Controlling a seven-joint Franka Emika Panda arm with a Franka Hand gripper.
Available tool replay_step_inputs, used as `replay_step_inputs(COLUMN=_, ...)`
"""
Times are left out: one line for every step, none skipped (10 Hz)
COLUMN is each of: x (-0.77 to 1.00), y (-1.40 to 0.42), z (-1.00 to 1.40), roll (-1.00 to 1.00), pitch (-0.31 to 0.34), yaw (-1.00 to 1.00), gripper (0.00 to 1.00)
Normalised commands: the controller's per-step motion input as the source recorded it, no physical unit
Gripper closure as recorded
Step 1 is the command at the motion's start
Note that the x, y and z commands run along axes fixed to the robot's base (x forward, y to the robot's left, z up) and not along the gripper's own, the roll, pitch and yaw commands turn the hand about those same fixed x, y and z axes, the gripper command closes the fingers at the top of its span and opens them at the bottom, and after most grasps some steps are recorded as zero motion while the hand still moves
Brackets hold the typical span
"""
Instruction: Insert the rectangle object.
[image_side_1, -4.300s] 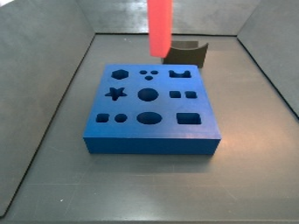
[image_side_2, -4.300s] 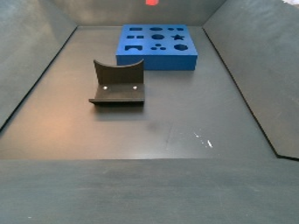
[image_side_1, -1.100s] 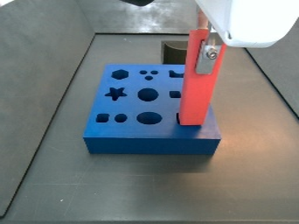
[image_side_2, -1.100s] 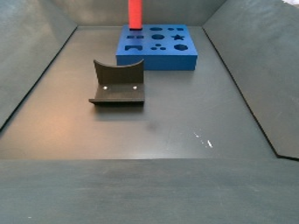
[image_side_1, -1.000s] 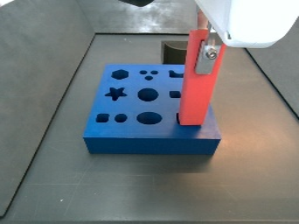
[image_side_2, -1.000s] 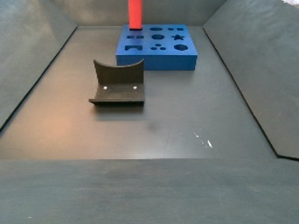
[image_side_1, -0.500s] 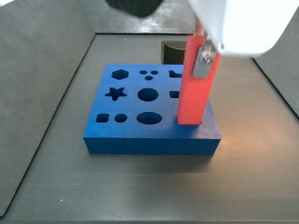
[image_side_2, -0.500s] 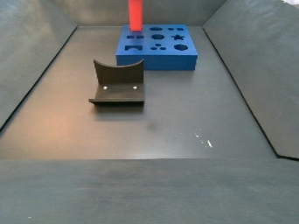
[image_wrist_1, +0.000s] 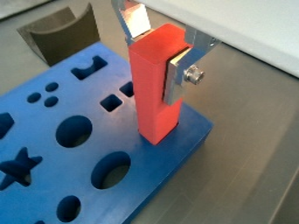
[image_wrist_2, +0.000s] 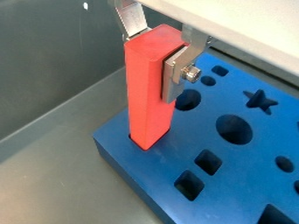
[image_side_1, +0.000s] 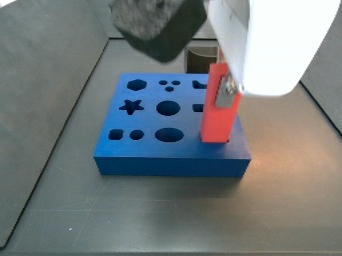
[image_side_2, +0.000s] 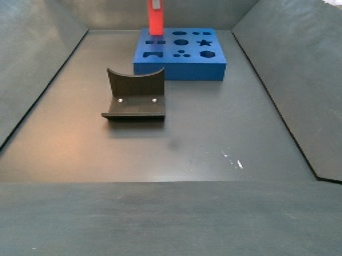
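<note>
One bar only: my gripper (image_wrist_1: 160, 61) pinches the rectangle object (image_wrist_1: 158, 86) upright, its lower end in the blue block's (image_wrist_1: 82, 166) corner hole. I'd press straight down, no tilt.

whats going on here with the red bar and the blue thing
The gripper is shut on the red-orange rectangle bar, holding it upright over the blue block with shaped holes. In both wrist views the bar's lower end sits at the block's corner, apparently entering a hole there. The dark fixture stands apart on the floor.
</note>
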Motion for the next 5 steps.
replay_step_inputs(x=0.06, y=0.0, z=-0.32, roll=0.0, pitch=0.0, yaw=0.0, gripper=1.0)
replay_step_inputs(x=0.06, y=0.0, z=-0.31, roll=0.0, pitch=0.0, yaw=0.0, gripper=1.0)
replay_step_inputs(x=0.04, y=0.0, z=-0.31, roll=0.0, pitch=0.0, yaw=0.0, gripper=1.0)
replay_step_inputs(x=0.0, y=0.0, z=-0.14, roll=0.0, pitch=0.0, yaw=0.0, gripper=1.0)
replay_step_inputs(x=0.0, y=0.0, z=0.0, roll=0.0, pitch=0.0, yaw=0.0, gripper=1.0)
